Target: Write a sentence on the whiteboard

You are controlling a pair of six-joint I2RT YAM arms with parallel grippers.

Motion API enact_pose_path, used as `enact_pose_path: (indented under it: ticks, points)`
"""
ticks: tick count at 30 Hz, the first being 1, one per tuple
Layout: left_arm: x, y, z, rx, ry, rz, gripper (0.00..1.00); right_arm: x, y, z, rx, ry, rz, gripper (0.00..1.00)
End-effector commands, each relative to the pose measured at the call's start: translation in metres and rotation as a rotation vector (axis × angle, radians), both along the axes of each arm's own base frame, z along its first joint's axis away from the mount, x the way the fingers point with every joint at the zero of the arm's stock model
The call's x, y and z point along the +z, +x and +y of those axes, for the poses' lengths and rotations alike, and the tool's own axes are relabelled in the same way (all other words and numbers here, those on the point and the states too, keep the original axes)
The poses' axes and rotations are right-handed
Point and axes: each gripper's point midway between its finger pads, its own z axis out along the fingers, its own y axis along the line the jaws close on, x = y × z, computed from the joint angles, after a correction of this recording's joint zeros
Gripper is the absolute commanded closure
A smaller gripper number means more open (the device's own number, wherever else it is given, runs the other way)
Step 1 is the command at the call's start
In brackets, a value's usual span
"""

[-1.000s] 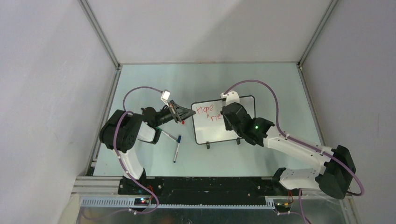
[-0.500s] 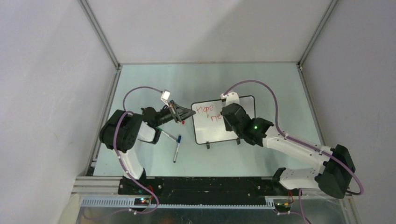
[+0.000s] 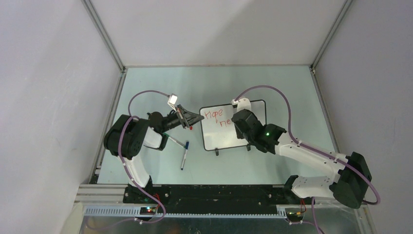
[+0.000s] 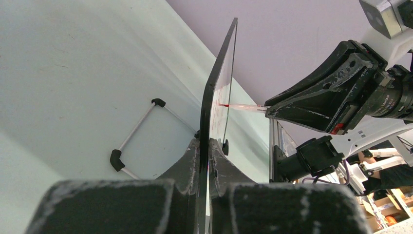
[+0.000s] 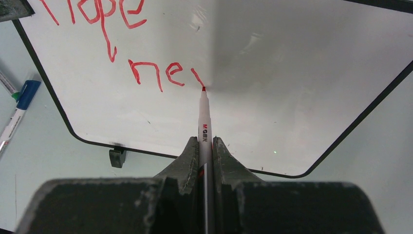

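Two lines of red writing (image 5: 158, 77) sat on the whiteboard (image 5: 302, 68): "Hope" along the top and, stepped down to its right, "ne" with the first stroke of another letter. The strokes were thin and slanted. The tip of a red marker (image 5: 204, 122) touched the board right at the end of that last stroke.

The board, glossy white with a thin black frame and rounded corners, stood propped on small black feet (image 5: 117, 157) near the middle of the table (image 3: 272, 83), between the two arms. Most of its right half was bare.

The right gripper (image 5: 205, 146) had its fingers closed tight on the barrel of the marker, which stuck straight out from between them toward the board. In the top view the right arm reached in from the lower right and covered part of the board's face.

The left gripper (image 4: 204, 146) was clamped on the board's left edge, one finger on each side of the thin panel. From its wrist camera the board showed nearly edge-on, with the marker meeting its far face.

A blue-capped marker (image 3: 184, 156) lay on the table just left of the board, near the left arm, with a second pen (image 3: 176, 141) beside it.
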Motion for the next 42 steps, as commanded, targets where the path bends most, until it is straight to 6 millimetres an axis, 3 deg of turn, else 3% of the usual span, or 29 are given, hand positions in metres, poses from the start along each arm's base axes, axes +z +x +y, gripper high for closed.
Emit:
enact_pose_path:
  ticks: [1,25,42]
  points:
    - [0.005,-0.010,-0.005,-0.039,0.010,-0.063,1.00,0.006,-0.002,-0.005,-0.022,0.017,-0.014,1.00]
    - [0.005,-0.010,-0.005,-0.039,0.010,-0.061,1.00,0.028,0.020,0.003,-0.019,0.061,-0.062,1.00]
    - [0.005,-0.010,-0.005,-0.039,0.010,-0.062,1.00,0.039,0.024,0.003,-0.023,0.074,-0.077,1.00]
